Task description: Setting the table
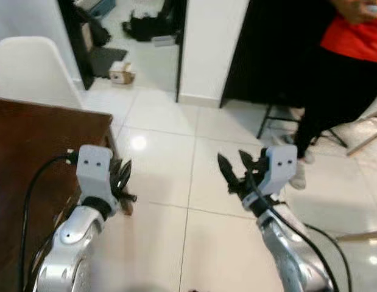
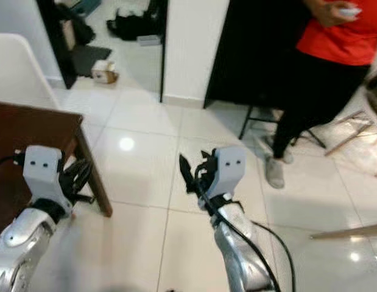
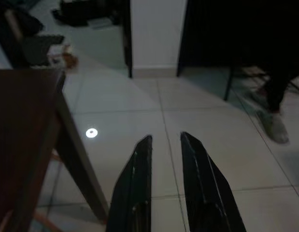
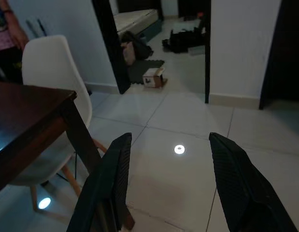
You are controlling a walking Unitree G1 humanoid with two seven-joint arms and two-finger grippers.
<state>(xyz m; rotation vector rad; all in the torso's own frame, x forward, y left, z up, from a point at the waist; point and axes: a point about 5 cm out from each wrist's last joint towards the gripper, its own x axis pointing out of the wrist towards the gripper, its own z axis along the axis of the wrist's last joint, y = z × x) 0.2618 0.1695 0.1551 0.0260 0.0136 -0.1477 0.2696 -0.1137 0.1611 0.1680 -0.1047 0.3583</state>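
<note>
A dark brown wooden table (image 1: 30, 146) stands at my left, and its corner and one leg (image 2: 94, 176) reach the white tiled floor. My left gripper (image 1: 122, 176) hangs just past that corner, over the floor, its black fingers (image 3: 139, 179) close together with nothing between them. My right gripper (image 1: 232, 163) is raised over bare tiles in the middle, and its fingers (image 4: 115, 179) are spread wide and hold nothing.
A white chair (image 1: 30, 67) stands behind the table. A person in a red top and black trousers (image 1: 340, 67) stands at the right near black stool legs (image 1: 267, 118). Ahead, an open doorway shows a small box (image 1: 121, 74) and dark clutter on the floor.
</note>
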